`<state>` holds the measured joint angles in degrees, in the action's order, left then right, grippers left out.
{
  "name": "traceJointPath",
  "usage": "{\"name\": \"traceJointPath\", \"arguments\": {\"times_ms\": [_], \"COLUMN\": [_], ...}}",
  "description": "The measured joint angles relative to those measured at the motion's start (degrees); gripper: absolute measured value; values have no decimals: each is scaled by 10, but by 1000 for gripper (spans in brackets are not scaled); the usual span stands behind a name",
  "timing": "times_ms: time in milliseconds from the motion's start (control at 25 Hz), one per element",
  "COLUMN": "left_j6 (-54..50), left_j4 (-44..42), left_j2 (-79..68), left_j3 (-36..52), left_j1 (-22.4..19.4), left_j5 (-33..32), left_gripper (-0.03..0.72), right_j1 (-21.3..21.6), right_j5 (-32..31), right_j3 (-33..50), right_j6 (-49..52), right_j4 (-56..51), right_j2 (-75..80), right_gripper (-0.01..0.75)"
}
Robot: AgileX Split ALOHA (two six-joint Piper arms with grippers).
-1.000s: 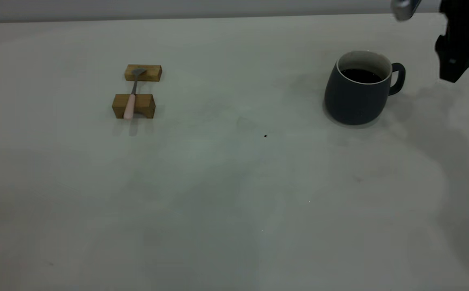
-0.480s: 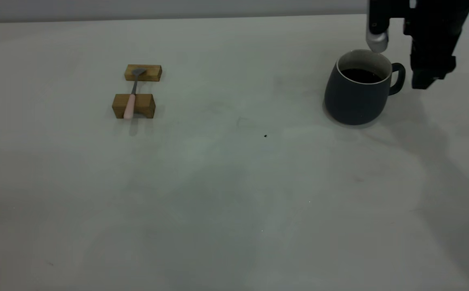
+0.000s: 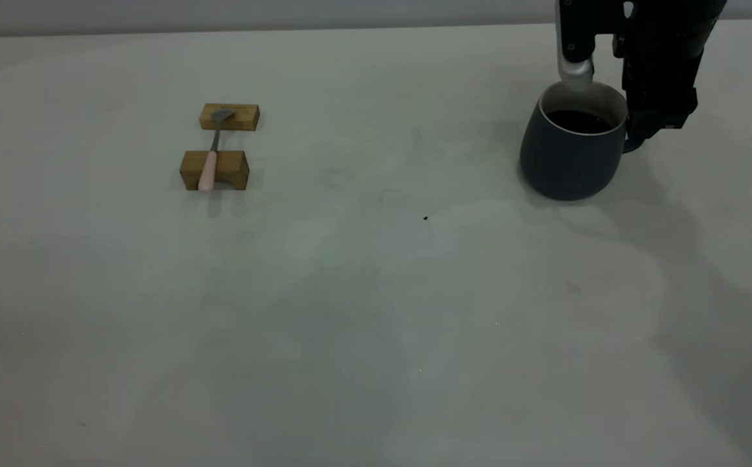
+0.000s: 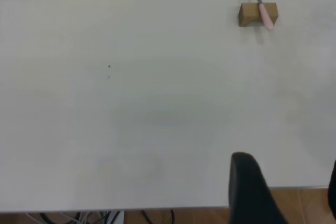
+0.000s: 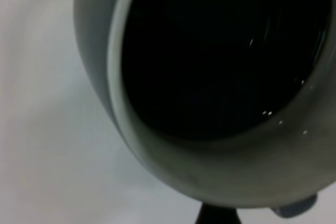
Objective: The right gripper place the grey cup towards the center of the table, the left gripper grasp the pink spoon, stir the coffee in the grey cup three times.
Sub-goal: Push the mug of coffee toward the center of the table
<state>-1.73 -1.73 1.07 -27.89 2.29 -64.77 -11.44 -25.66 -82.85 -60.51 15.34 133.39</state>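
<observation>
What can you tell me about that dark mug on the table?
The mug is a big, rounded, slate-grey one that looks ceramic, white on its rim and inside. It stands upright at the far right of the table, nearly full of black coffee with a flat surface. Its loop handle points right and is mostly hidden behind the right pincer, which hangs at the handle; it does not grip it yet. Nothing else touches the mug.

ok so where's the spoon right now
In the exterior view the spoon is on the table's left side, lying across two wooden blocks, far from the cup at the right.
</observation>
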Motion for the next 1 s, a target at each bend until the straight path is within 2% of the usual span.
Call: {"name": "traceJointPath", "arguments": {"times_ms": [120, 280, 720, 1000], "left_j6": [0, 0, 0, 0], "left_j4": [0, 0, 0, 0], "left_j2": [0, 0, 0, 0], "left_j3": [0, 0, 0, 0], "left_j1": [0, 0, 0, 0], "left_j5": [0, 0, 0, 0], "left_gripper": [438, 438, 438, 438], "right_j1": [-1, -10, -30, -50], "right_j5": [-2, -11, -49, -48], "right_j3": [0, 0, 0, 0], "right_j6": [-2, -2, -2, -2], "right_j4": [-13, -28, -89, -144], "right_j2": [4, 5, 6, 6], "right_gripper": [590, 521, 204, 185]}}
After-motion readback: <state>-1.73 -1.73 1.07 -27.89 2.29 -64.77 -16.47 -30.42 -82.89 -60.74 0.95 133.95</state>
